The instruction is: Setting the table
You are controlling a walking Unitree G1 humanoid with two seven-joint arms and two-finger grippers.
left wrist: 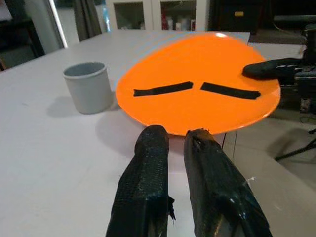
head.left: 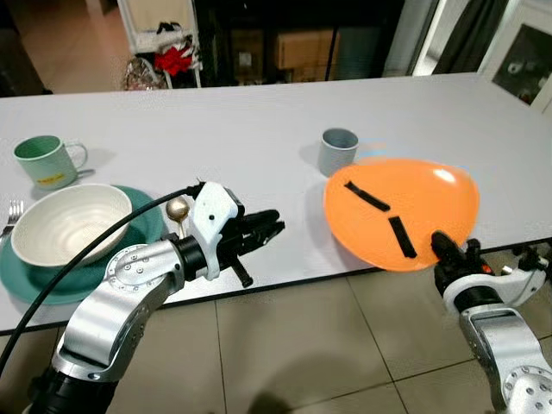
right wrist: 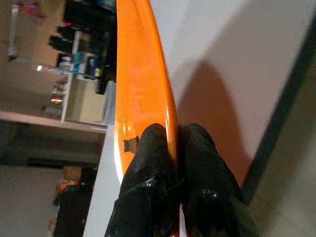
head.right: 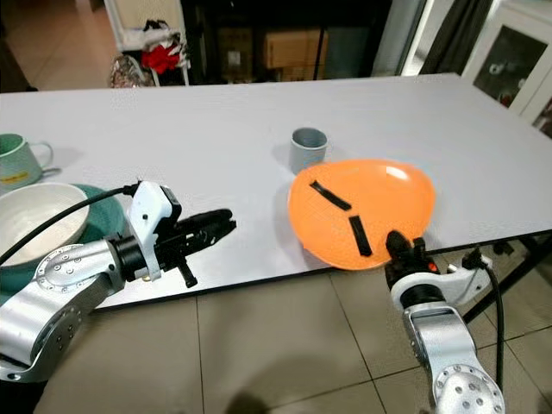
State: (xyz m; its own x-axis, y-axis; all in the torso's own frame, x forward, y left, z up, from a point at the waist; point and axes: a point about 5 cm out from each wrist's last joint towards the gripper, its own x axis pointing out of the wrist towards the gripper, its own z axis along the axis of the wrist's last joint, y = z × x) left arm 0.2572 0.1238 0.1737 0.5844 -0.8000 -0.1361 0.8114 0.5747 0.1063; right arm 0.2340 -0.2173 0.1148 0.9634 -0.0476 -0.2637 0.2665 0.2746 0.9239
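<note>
One orange plate, bearing two black strips, is pinched at its near rim by the right gripper, raised above the white table. Beyond it stands one grey cup. The left gripper, fingers together, points toward the plate. Behind it, one white bowl sits on a teal plate; one green mug stands farther off.

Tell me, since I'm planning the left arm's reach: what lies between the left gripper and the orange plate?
Only bare white table. In the left wrist view, nothing sits between the left gripper and the orange plate; the grey cup stands off to one side.
</note>
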